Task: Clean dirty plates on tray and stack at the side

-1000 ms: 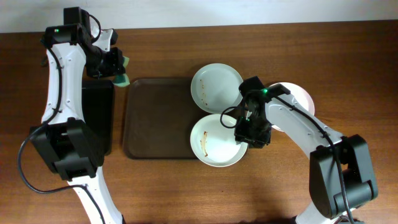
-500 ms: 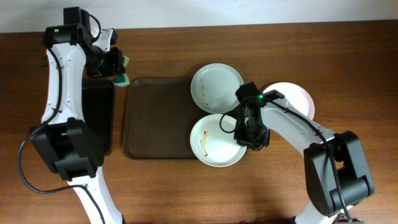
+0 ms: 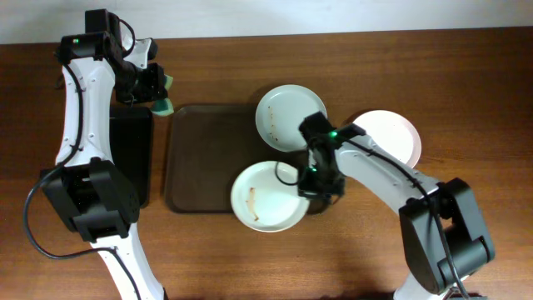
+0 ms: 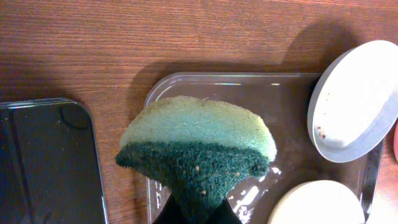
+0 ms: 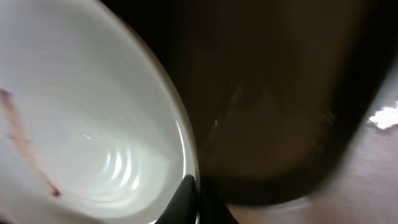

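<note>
The dark brown tray (image 3: 208, 154) lies mid-table. One smeared plate (image 3: 265, 197) overlaps its near right corner, and my right gripper (image 3: 308, 178) is shut on that plate's right rim. In the right wrist view the fingertips (image 5: 188, 194) pinch the rim of the plate (image 5: 81, 118), which carries a brown streak. A second plate (image 3: 287, 115) rests on the tray's far right corner. A third plate (image 3: 391, 133) sits on the table to the right, partly under my right arm. My left gripper (image 3: 156, 90) hovers over the tray's far left corner, shut on a green sponge (image 4: 199, 140).
A narrow glossy black tray (image 3: 132, 162) lies left of the brown tray, under my left arm. Bare wooden table (image 3: 466, 83) surrounds everything. In the left wrist view the brown tray (image 4: 273, 99) has wet streaks.
My right gripper shut on the near plate's rim and dragged it left, further over the tray's corner. The left arm and sponge stayed still.
</note>
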Robot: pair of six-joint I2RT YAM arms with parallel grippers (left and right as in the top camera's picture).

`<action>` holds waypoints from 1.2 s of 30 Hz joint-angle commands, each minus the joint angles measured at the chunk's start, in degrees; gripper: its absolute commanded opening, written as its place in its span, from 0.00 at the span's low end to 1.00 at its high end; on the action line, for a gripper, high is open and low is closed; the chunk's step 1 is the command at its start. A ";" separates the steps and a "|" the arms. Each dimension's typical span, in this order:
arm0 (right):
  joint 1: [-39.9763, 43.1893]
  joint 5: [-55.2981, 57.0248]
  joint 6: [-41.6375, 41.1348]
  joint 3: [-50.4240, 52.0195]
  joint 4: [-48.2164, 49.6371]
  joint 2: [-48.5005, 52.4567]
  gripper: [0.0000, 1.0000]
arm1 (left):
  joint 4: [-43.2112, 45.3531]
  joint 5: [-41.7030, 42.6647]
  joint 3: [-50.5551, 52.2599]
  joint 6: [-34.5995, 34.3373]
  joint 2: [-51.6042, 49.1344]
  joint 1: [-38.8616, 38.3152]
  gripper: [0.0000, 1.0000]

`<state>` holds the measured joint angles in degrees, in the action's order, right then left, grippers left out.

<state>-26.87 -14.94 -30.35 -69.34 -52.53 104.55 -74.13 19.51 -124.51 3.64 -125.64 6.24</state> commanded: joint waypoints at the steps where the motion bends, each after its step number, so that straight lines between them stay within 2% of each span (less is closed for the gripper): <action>1: -2.71 1.68 -5.95 -2.84 5.68 0.61 0.04 | 0.09 0.22 -0.98 -0.35 -0.04 0.31 0.02; 8: -7.34 5.75 -12.31 -2.84 19.54 1.95 0.04 | -0.13 0.22 -0.98 -0.35 -0.04 0.31 0.01; 13: -11.69 8.85 -13.68 -2.84 21.51 3.63 0.05 | -0.79 0.20 -0.98 -0.35 -0.04 0.31 0.02; 16: -12.15 10.62 -13.68 -2.89 21.97 3.63 0.31 | -0.76 0.22 -0.98 -0.35 -0.04 0.31 0.01; 17: -11.93 10.73 -13.68 -2.89 21.94 3.63 0.36 | -0.76 0.22 -0.98 -0.35 -0.04 0.31 0.02; 19: -11.45 10.91 -13.70 -2.89 21.97 3.65 0.38 | -0.79 0.22 -0.98 -0.35 -0.04 0.31 0.02; 27: -11.26 10.45 -13.46 -3.37 27.71 8.44 0.38 | -2.99 0.22 -0.04 -0.35 -0.04 -0.13 0.01; 30: -11.26 12.90 -13.46 -3.87 29.11 8.96 0.34 | -2.69 0.22 1.84 -0.35 -0.04 -0.13 0.01; 36: -10.58 14.78 -13.73 -3.87 32.76 10.58 0.34 | -2.91 0.24 2.62 -0.37 -0.04 -0.33 0.01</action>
<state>-38.24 -2.46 -43.53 -72.03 -21.26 113.21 -76.97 19.51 -122.21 3.64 -125.64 6.22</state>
